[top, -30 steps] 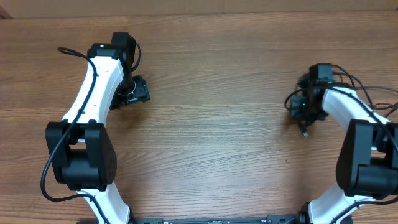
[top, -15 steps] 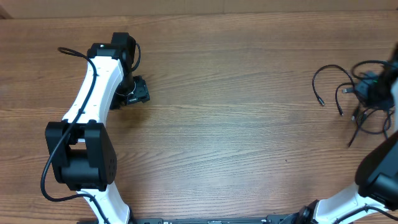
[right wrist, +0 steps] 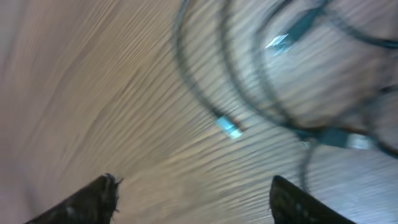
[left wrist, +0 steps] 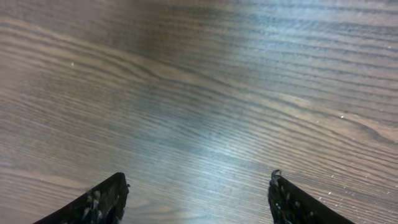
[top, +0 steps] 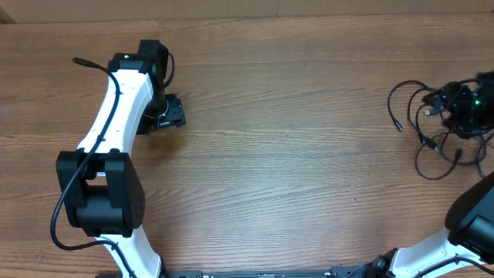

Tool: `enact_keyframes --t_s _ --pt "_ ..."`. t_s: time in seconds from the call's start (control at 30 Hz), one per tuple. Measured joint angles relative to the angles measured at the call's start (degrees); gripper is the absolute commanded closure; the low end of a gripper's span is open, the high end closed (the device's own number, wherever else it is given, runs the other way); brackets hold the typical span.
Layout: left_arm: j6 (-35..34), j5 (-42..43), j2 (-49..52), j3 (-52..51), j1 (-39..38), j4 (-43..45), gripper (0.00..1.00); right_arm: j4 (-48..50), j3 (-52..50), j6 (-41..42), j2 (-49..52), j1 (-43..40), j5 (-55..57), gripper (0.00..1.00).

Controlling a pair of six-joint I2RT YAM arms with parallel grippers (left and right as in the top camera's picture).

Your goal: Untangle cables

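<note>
The cables point(top: 440, 140) are thin black cords lying in loose, overlapping loops at the right edge of the table. One free end with a small plug point(top: 398, 125) trails off to the left. My right gripper point(top: 460, 108) hovers over the tangle. In the right wrist view, which is blurred, it point(right wrist: 193, 182) is open with bare wood between its fingers. The cable loops point(right wrist: 249, 93) and a plug end point(right wrist: 230, 128) lie just beyond the tips. My left gripper point(top: 168, 114) is far off at the left, open point(left wrist: 199, 180) over bare wood.
The wooden table point(top: 293, 162) stretches between the two arms. The left arm point(top: 116, 116) reaches up the left side and the right arm's base point(top: 471, 224) fills the lower right corner. The table's far edge point(top: 309, 17) runs along the top.
The right gripper was shut on the bundled cables near the middle right. It carried them to the right edge and opened, and they now lie spread out. The left arm has not moved.
</note>
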Motion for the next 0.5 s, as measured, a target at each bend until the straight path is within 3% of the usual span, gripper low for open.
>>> enact_keyframes --t_s 0.23,0.27,0.3,0.33,0.5 --pt "3.8 4.6 0.0 4.1 0.0 0.6 0.25 -1.8 0.0 -5.7 0.0 13.0 3.5 0.24" --pt "4.3 5.4 0.0 4.2 0.0 0.2 0.18 -2.2 0.0 -6.0 0.0 15.0 4.4 0.24" --pt "4.5 5.9 0.0 4.2 0.0 -0.5 0.15 -2.6 0.0 -6.2 0.0 17.4 5.6 0.21" --pt "5.0 6.3 0.0 4.2 0.0 -1.6 0.12 -3.3 0.0 -6.4 0.0 20.0 6.8 0.0" --pt "5.1 7.3 0.0 4.2 0.0 -9.2 0.11 -4.5 0.0 -5.9 0.0 30.1 10.4 0.0"
